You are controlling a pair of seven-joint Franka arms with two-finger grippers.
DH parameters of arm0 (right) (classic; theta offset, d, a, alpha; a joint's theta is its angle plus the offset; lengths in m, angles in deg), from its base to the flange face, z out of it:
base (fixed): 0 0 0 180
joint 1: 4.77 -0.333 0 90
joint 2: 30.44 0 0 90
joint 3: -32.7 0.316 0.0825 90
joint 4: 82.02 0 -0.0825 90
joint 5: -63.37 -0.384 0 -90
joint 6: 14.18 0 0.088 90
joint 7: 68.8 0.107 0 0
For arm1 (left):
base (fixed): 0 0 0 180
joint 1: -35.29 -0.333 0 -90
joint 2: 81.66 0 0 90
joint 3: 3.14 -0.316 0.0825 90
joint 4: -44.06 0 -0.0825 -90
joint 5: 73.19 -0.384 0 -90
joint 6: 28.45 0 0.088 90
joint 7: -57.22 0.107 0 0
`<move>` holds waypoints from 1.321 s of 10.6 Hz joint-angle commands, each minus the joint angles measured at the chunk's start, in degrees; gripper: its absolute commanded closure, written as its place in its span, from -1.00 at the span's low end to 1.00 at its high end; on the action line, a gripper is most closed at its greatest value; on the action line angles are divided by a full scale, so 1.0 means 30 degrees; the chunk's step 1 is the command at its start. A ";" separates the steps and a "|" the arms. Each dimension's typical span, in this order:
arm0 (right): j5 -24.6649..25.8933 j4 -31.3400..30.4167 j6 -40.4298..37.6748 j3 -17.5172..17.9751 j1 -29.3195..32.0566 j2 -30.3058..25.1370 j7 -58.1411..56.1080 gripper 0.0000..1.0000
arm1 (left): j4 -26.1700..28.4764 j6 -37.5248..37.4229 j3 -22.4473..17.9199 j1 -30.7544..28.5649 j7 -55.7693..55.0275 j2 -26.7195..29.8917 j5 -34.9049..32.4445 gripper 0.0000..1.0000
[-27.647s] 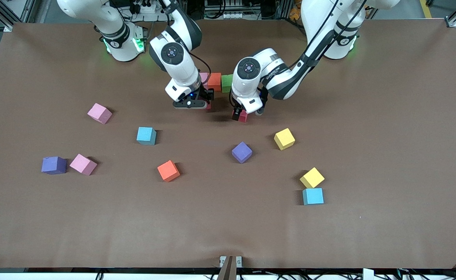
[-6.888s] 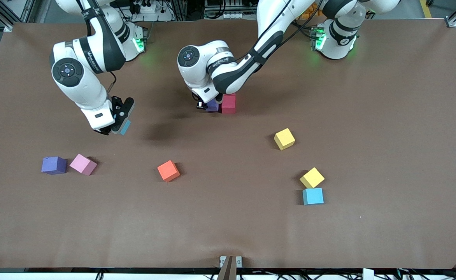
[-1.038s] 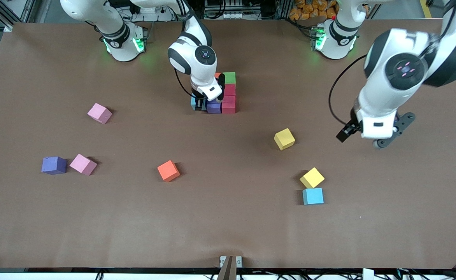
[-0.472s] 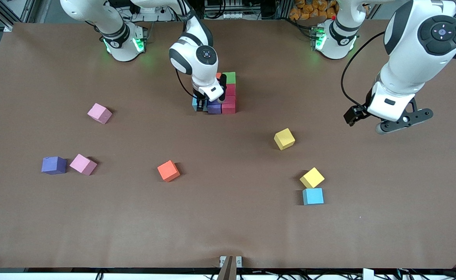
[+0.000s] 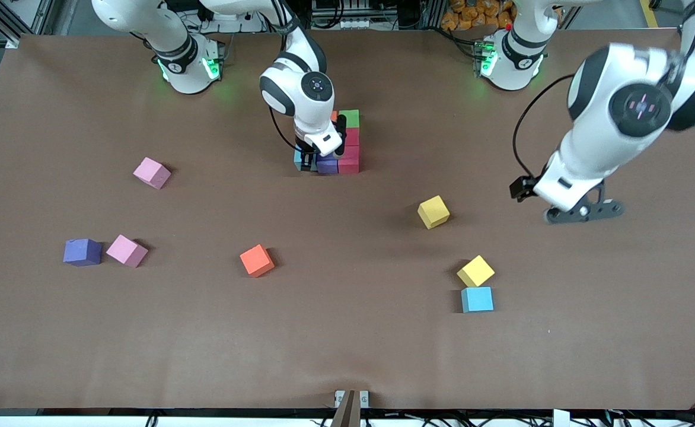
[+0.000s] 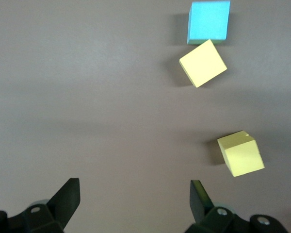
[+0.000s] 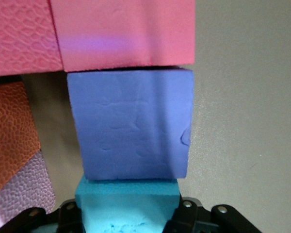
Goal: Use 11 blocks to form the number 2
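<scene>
The number 2 stands partly built in mid-table: a green block (image 5: pixel 349 118), two red blocks (image 5: pixel 350 137), a purple block (image 5: pixel 327 164) and an orange one (image 5: pixel 332 114) half hidden by the arm. My right gripper (image 5: pixel 307 161) is shut on a light blue block (image 7: pixel 128 206), which presses against the purple block (image 7: pixel 131 124) at table level. My left gripper (image 6: pixel 135 194) hangs open and empty over bare table toward the left arm's end, near a yellow block (image 6: pixel 240 153).
Loose blocks lie nearer the front camera: two pink (image 5: pixel 152 172) (image 5: pixel 126 250), a purple (image 5: pixel 82 251), an orange (image 5: pixel 257 260), two yellow (image 5: pixel 433 212) (image 5: pixel 475 271) and a light blue (image 5: pixel 477 299) touching the second yellow.
My left arm swung up and out toward the yellow blocks, gripper still open. My right gripper has come down with the light blue block against the purple one.
</scene>
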 commanded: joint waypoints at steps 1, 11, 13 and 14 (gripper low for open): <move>-0.0293 0.0546 -0.0028 -0.0121 -0.0450 0.0645 0.0673 0.28 | -0.2032 -0.0217 -0.0142 -0.0326 0.1821 -0.1978 0.0380 -1.00; -0.0293 0.0927 0.0001 -0.0150 -0.0422 0.0792 0.0764 -0.89 | -0.3418 0.0340 -0.0026 -0.2842 0.4485 -0.4272 0.0440 -1.00; -0.0293 0.0957 -0.0057 -0.0150 -0.0363 0.0734 0.0618 -1.00 | -0.3621 0.0311 -0.0055 -0.2644 0.4609 -0.4301 0.0381 -1.00; -0.0293 0.0928 -0.0115 -0.0150 -0.0334 0.0675 0.0617 -1.00 | -0.4232 0.0223 -0.0113 -0.2323 0.4319 -0.4649 0.0381 -1.00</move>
